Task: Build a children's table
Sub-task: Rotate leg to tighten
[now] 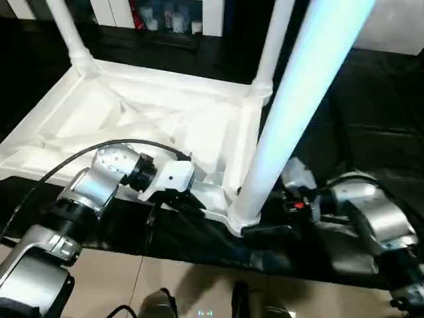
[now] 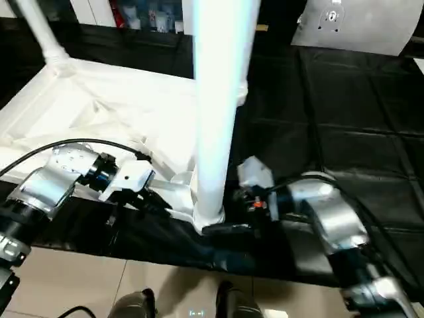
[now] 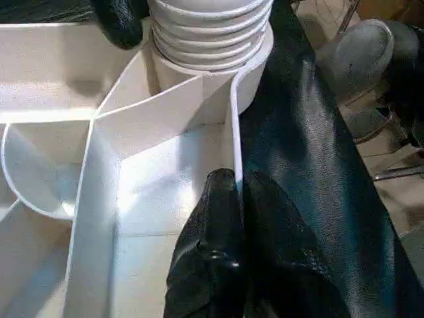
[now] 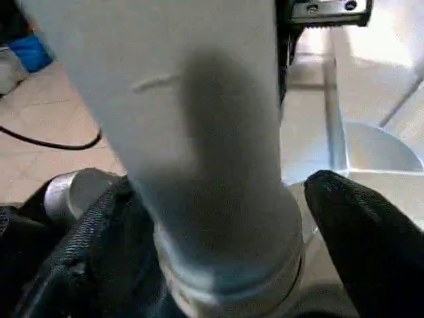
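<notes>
Children's table top [image 1: 132, 119] lies upside down, ribbed underside up, on a black sheet [image 2: 344, 119] over a worktable. Three legs stand in its corner sockets; the nearest leg [image 1: 291, 112] rises from the corner closest to the robot. Left claw [image 3: 228, 218] is closed on the top's thin side wall just beside that corner socket. Right claw [image 4: 225, 265] straddles the nearest leg's base, fingers [image 4: 371, 245] spread on either side, apparently touching it.

A black sheet [image 2: 344, 106] covered the worktable, pale tiles [image 1: 179, 281] showed at its near edge, and a grey-white panel [image 2: 358, 23] stood at the back.
</notes>
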`<state>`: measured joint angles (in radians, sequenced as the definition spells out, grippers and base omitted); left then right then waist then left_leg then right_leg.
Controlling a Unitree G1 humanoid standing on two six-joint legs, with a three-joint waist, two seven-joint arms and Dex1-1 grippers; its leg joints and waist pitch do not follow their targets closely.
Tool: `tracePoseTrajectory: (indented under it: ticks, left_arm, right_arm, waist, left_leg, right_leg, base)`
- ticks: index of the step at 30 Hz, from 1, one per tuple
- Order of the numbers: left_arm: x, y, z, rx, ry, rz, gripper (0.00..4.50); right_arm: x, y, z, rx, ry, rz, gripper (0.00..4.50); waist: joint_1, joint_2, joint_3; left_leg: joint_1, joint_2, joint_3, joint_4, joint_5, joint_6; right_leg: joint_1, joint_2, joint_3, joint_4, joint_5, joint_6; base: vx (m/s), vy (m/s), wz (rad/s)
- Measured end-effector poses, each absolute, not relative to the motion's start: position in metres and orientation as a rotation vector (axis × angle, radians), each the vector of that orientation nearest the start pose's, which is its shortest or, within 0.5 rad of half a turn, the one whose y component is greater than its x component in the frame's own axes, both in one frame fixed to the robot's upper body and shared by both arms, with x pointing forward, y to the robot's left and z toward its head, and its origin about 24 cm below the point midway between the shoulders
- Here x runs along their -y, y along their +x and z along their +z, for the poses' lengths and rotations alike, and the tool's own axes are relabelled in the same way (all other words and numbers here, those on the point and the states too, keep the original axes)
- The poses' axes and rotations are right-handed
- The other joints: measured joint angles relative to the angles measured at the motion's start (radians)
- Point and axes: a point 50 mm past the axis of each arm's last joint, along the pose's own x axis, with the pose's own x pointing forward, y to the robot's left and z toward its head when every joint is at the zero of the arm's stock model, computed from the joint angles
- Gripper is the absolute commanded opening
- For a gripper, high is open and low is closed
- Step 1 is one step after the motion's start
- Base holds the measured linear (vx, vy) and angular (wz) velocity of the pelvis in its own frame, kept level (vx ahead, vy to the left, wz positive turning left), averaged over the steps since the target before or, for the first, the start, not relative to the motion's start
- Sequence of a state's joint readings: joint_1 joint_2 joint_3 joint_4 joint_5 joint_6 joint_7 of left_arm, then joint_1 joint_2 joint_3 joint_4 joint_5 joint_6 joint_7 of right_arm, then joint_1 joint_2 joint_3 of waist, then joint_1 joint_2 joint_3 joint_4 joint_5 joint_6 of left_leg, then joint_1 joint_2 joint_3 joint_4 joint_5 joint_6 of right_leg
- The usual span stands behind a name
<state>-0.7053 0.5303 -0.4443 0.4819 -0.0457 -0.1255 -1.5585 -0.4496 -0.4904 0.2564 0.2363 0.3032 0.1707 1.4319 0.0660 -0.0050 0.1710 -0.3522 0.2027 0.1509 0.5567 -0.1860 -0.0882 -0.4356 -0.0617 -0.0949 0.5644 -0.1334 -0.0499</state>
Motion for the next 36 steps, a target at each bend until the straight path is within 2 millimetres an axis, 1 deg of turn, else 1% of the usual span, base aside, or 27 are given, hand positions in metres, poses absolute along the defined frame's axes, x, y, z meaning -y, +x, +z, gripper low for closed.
tracePoseTrajectory:
  ticks: [1, 3, 4, 5, 6, 10, 11, 12, 18, 23, 24, 26, 27, 28, 29, 30, 31, 32, 33, 34, 35, 36]
  left_arm:
    - [-0.134, 0.308, 0.102, -0.338, 0.752, -1.785, 0.0]
    - [-0.133, 0.308, 0.101, -0.335, 0.756, -1.789, 0.0]
    - [-0.132, 0.308, 0.101, -0.333, 0.757, -1.792, 0.0]
    - [-0.132, 0.308, 0.101, -0.333, 0.757, -1.793, 0.0]
    - [-0.132, 0.309, 0.101, -0.331, 0.756, -1.794, 0.0]
    - [-0.132, 0.309, 0.101, -0.327, 0.757, -1.796, 0.0]
    - [-0.132, 0.309, 0.101, -0.327, 0.757, -1.797, 0.0]
    - [-0.132, 0.309, 0.101, -0.327, 0.756, -1.797, 0.0]
    - [-0.133, 0.308, 0.099, -0.345, 0.707, -1.785, 0.0]
    - [-0.133, 0.307, 0.094, -0.357, 0.636, -1.717, 0.0]
    - [-0.133, 0.309, 0.094, -0.361, 0.624, -1.675, 0.0]
    - [-0.132, 0.312, 0.094, -0.362, 0.597, -1.582, 0.0]
    - [-0.132, 0.315, 0.093, -0.365, 0.58, -1.519, 0.0]
    - [-0.13, 0.316, 0.093, -0.365, 0.57, -1.492, 0.0]
    - [-0.128, 0.317, 0.093, -0.363, 0.558, -1.476, 0.0]
    - [-0.122, 0.319, 0.09, -0.359, 0.52, -1.402, 0.0]
    - [-0.12, 0.32, 0.09, -0.356, 0.511, -1.374, 0.0]
    - [-0.113, 0.323, 0.089, -0.354, 0.484, -1.302, 0.0]
    - [-0.105, 0.327, 0.088, -0.35, 0.458, -1.23, 0.0]
    - [-0.096, 0.33, 0.088, -0.346, 0.438, -1.163, 0.0]
    - [-0.088, 0.331, 0.087, -0.345, 0.419, -1.136, 0.0]
    - [-0.081, 0.331, 0.087, -0.342, 0.396, -1.101, 0.0]
  right_arm:
    - [0.139, 0.281, 0.088, -0.237, -0.205, 1.624, 3.67]
    - [0.135, 0.282, 0.089, -0.233, -0.212, 1.644, 3.61]
    - [0.134, 0.282, 0.089, -0.229, -0.216, 1.654, 3.44]
    - [0.134, 0.282, 0.089, -0.229, -0.216, 1.658, 3.44]
    - [0.133, 0.281, 0.088, -0.231, -0.215, 1.667, 3.24]
    - [0.133, 0.281, 0.088, -0.234, -0.211, 1.679, 3.06]
    - [0.133, 0.281, 0.088, -0.234, -0.211, 1.679, 2.83]
    - [0.133, 0.281, 0.088, -0.235, -0.21, 1.68, 2.77]
    - [0.135, 0.278, 0.086, -0.249, -0.17, 1.655, 2.67]
    - [0.134, 0.271, 0.081, -0.236, -0.065, 1.517, 2.66]
    - [0.134, 0.27, 0.079, -0.227, -0.05, 1.458, 2.66]
    - [0.133, 0.271, 0.075, -0.203, -0.016, 1.312, 2.65]
    - [0.132, 0.274, 0.074, -0.183, 0.005, 1.214, 2.65]
    - [0.132, 0.277, 0.074, -0.176, 0.001, 1.164, 2.65]
    - [0.133, 0.278, 0.074, -0.176, -0.003, 1.131, 2.65]
    - [0.133, 0.282, 0.072, -0.168, 0.022, 1.005, 2.65]
    - [0.132, 0.284, 0.071, -0.16, 0.035, 0.956, 2.64]
    - [0.129, 0.29, 0.07, -0.151, 0.061, 0.829, 2.64]
    - [0.125, 0.297, 0.07, -0.139, 0.092, 0.702, 2.64]
    - [0.121, 0.305, 0.072, -0.132, 0.106, 0.58, 2.64]
    - [0.122, 0.309, 0.073, -0.131, 0.105, 0.522, 2.64]
    - [0.12, 0.313, 0.075, -0.127, 0.118, 0.453, 2.64]
  waist:
    - [0.0, 0.0, 0.0]
    - [0.001, 0.0, 0.0]
    - [0.004, 0.0, 0.0]
    - [0.004, 0.0, 0.0]
    - [0.005, 0.0, 0.0]
    - [0.007, 0.0, 0.0]
    - [0.007, 0.0, 0.0]
    - [0.008, 0.0, 0.0]
    - [0.013, 0.0, 0.0]
    - [0.015, 0.001, -0.001]
    - [0.014, 0.001, -0.001]
    - [0.008, 0.0, -0.002]
    - [-0.001, 0.0, -0.002]
    - [-0.013, 0.001, -0.002]
    - [-0.019, 0.002, -0.002]
    - [-0.031, 0.002, -0.002]
    - [-0.036, 0.003, -0.002]
    - [-0.041, 0.004, -0.001]
    - [-0.049, 0.007, 0.001]
    - [-0.064, 0.014, 0.004]
    - [-0.075, 0.02, 0.006]
    - [-0.085, 0.03, 0.012]
  left_leg:
    - [0.0, 0.0, 0.0, 0.0, 0.0, 0.0]
    - [0.0, 0.0, 0.0, 0.001, 0.0, 0.0]
    - [0.0, 0.0, 0.0, 0.0, 0.0, 0.0]
    - [0.0, 0.0, 0.0, 0.0, 0.0, 0.0]
    - [0.0, 0.0, 0.0, 0.0, 0.0, 0.0]
    - [0.0, 0.0, 0.0, 0.0, 0.0, 0.0]
    - [0.0, 0.0, 0.0, 0.0, 0.0, 0.0]
    - [0.0, 0.001, 0.0, 0.0, 0.0, 0.0]
    - [0.0, 0.001, 0.001, 0.0, 0.0, 0.0]
    - [0.003, 0.001, 0.002, 0.0, 0.001, -0.002]
    - [0.004, 0.001, 0.002, 0.0, 0.002, -0.006]
    - [0.005, 0.002, 0.002, 0.001, 0.001, -0.012]
    - [0.007, 0.002, 0.002, 0.001, 0.002, -0.015]
    - [0.008, 0.001, 0.002, 0.0, 0.003, -0.016]
    - [0.009, 0.001, 0.001, -0.001, 0.003, -0.016]
    - [0.012, 0.001, 0.0, -0.004, 0.003, -0.016]
    - [0.014, 0.002, 0.0, -0.004, 0.003, -0.016]
    - [0.018, 0.002, -0.003, -0.004, 0.003, -0.016]
    - [0.018, 0.002, -0.006, -0.004, 0.003, -0.016]
    - [0.02, 0.003, -0.009, -0.003, 0.003, -0.016]
    - [0.019, 0.004, -0.009, -0.006, 0.002, -0.014]
    - [0.015, 0.006, -0.013, -0.007, 0.0, -0.012]
  right_leg:
    - [0.0, 0.0, 0.0, 0.0, 0.0, 0.0]
    - [0.0, 0.0, 0.0, 0.0, 0.0, 0.0]
    - [0.0, 0.0, 0.0, 0.0, 0.0, 0.0]
    - [0.0, 0.0, 0.0, 0.0, 0.0, 0.0]
    - [0.0, 0.0, 0.0, 0.0, 0.0, 0.0]
    - [0.0, 0.0, 0.0, 0.0, 0.0, 0.0]
    - [0.0, 0.0, 0.0, 0.0, 0.0, 0.0]
    - [0.0, 0.0, 0.0, 0.001, 0.0, 0.0]
    - [0.0, 0.0, 0.0, 0.001, 0.0, 0.0]
    - [0.002, 0.0, 0.001, 0.003, 0.0, 0.0]
    - [0.002, 0.0, 0.001, 0.003, -0.002, 0.003]
    - [0.003, 0.0, 0.001, 0.004, -0.003, 0.005]
    - [0.005, 0.0, 0.001, 0.003, -0.003, 0.006]
    - [0.006, 0.0, 0.001, -0.001, -0.004, 0.007]
    - [0.008, 0.0, -0.001, -0.008, -0.005, 0.008]
    - [0.015, 0.001, -0.003, -0.017, -0.005, 0.008]
    - [0.018, 0.001, -0.005, -0.021, -0.005, 0.008]
    - [0.022, 0.0, -0.007, -0.03, -0.005, 0.009]
    - [0.026, -0.001, -0.014, -0.039, -0.006, 0.01]
    - [0.032, -0.008, -0.033, -0.056, -0.007, 0.012]
    - [0.038, -0.017, -0.052, -0.071, -0.007, 0.012]
    - [0.048, -0.024, -0.071, -0.084, -0.01, 0.015]
  base:
    - [0.0, 0.0, 0.0]
    - [0.0, 0.0, 0.0]
    - [0.0, 0.0, 0.0]
    - [0.0, 0.0, 0.0]
    - [0.0, 0.0, 0.0]
    - [0.0, 0.0, 0.0]
    - [0.0, 0.0, 0.0]
    - [0.0, 0.0, 0.0]
    - [0.0, 0.0, 0.0]
    - [0.0, 0.0, 0.0]
    - [0.0, 0.0, 0.0]
    - [0.0, 0.0, 0.0]
    - [-0.056, -0.006, -0.01]
    - [-0.062, 0.012, -0.07]
    - [-0.085, 0.026, -0.09]
    - [-0.055, 0.028, -0.09]
    - [0.0, 0.0, 0.0]
    - [0.0, 0.0, 0.0]
    - [-0.056, 0.046, -0.12]
    - [-0.055, 0.076, -0.13]
    - [-0.077, 0.125, -0.19]
    - [-0.041, 0.096, -0.11]
